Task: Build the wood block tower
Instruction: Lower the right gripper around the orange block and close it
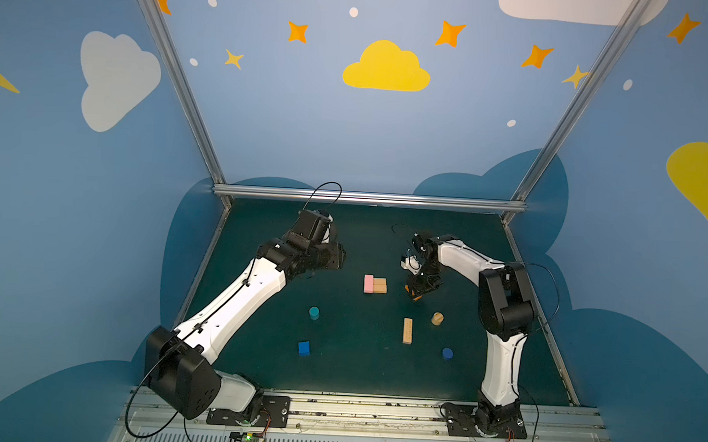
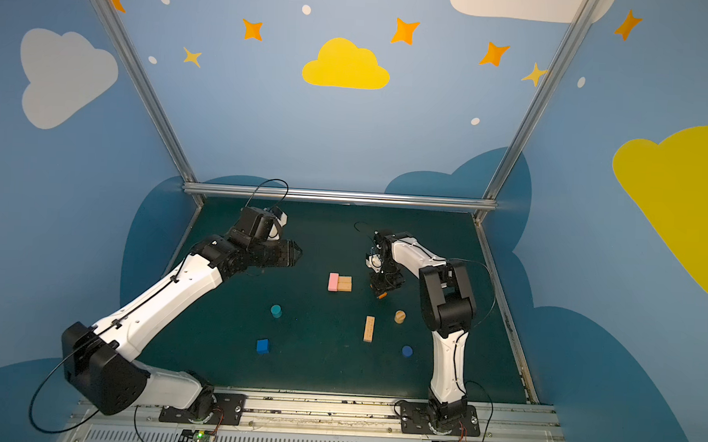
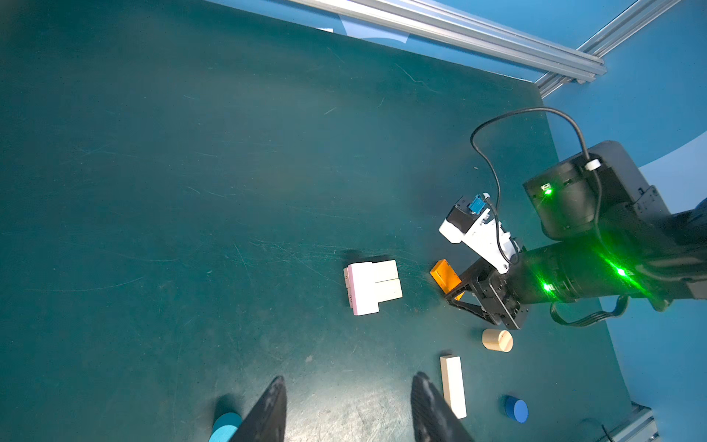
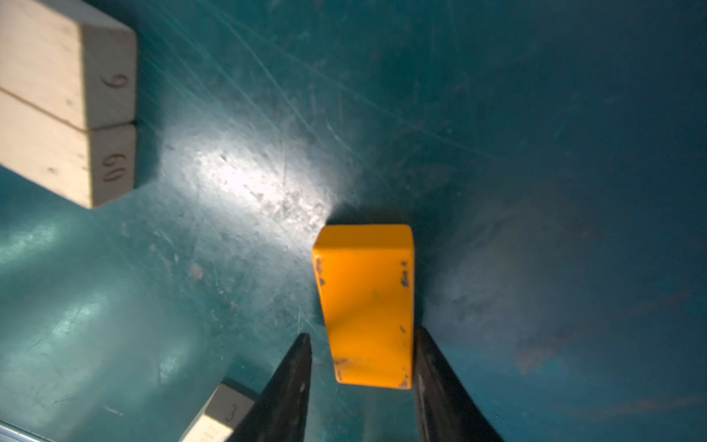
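Right pincer (image 4: 362, 336) straddles the orange bar (image 4: 367, 291), jaws not yet clenched: a gap shows on one side. Bar rests between bench (image 1: 348, 371) centre and right edge. Likely light, rigid, smooth-painted; grip its long flanks mid-length. Left pincer (image 3: 350, 382) hangs released, empty.

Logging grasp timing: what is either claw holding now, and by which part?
Nothing yet. The right claw straddles one end of the orange bar, with a gap on one side; the left claw is open and empty.
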Controlling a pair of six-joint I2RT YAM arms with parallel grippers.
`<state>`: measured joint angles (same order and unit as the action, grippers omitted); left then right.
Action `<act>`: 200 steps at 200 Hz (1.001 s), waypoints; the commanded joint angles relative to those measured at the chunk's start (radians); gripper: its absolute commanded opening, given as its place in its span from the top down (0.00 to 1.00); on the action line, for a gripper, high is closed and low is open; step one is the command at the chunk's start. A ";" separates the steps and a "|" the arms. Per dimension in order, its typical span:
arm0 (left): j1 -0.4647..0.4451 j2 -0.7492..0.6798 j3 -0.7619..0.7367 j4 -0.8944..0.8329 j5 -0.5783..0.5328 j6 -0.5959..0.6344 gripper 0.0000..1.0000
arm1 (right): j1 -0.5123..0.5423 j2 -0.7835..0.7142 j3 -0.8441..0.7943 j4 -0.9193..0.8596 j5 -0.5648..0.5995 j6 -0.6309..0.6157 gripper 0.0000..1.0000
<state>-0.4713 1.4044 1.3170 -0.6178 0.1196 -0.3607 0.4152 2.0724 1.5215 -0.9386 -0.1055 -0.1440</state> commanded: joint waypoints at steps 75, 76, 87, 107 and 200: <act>0.008 -0.017 -0.009 -0.011 -0.005 -0.006 0.48 | 0.015 0.004 0.008 0.010 0.014 0.077 0.56; 0.008 -0.017 -0.010 -0.011 -0.005 -0.006 0.48 | 0.015 0.004 0.008 0.011 0.014 0.079 0.56; 0.008 -0.017 -0.009 -0.013 -0.003 -0.005 0.48 | 0.015 0.003 0.008 0.018 0.010 0.088 0.56; 0.008 -0.019 -0.009 -0.018 -0.005 -0.006 0.48 | 0.015 0.005 0.008 0.026 0.021 0.102 0.57; 0.011 -0.026 -0.022 -0.013 -0.007 -0.012 0.47 | 0.014 0.005 0.003 0.032 0.019 0.121 0.76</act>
<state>-0.4648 1.3991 1.3025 -0.6247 0.1188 -0.3649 0.4255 2.0743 1.5215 -0.9009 -0.0902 -0.0319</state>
